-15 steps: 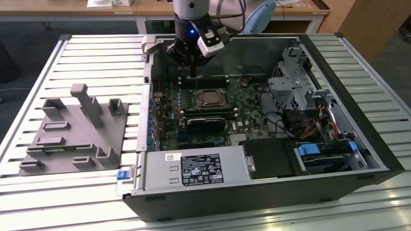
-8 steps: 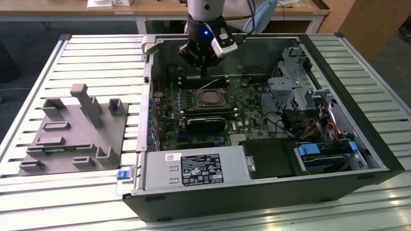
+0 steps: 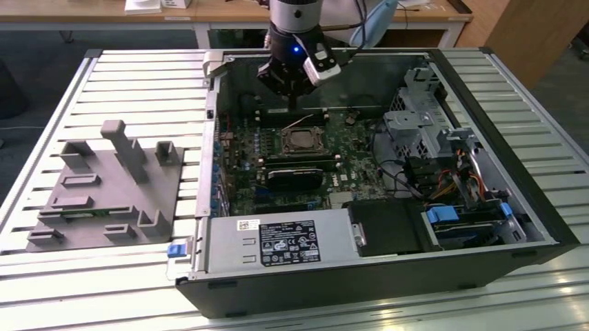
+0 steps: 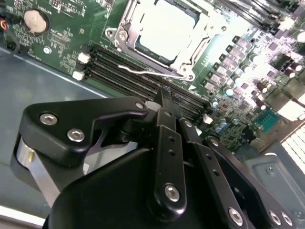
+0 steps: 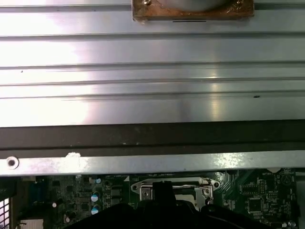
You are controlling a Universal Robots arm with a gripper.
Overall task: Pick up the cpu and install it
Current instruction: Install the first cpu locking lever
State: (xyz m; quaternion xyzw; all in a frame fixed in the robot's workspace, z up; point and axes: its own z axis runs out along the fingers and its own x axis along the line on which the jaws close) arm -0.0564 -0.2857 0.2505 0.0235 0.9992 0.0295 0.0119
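We can tell that the gripper (image 4: 164,102) fingers are shut. In the first wrist view it hides most of the socket (image 5: 172,187).

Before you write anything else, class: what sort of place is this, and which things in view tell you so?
Probably a robotics lab or workshop bench. An open computer case lies on a slatted aluminium table, the arm's claw hangs over its motherboard, and a grey parts fixture sits beside it.

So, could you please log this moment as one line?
gripper: shut, empty, above motherboard | cpu: seated in socket
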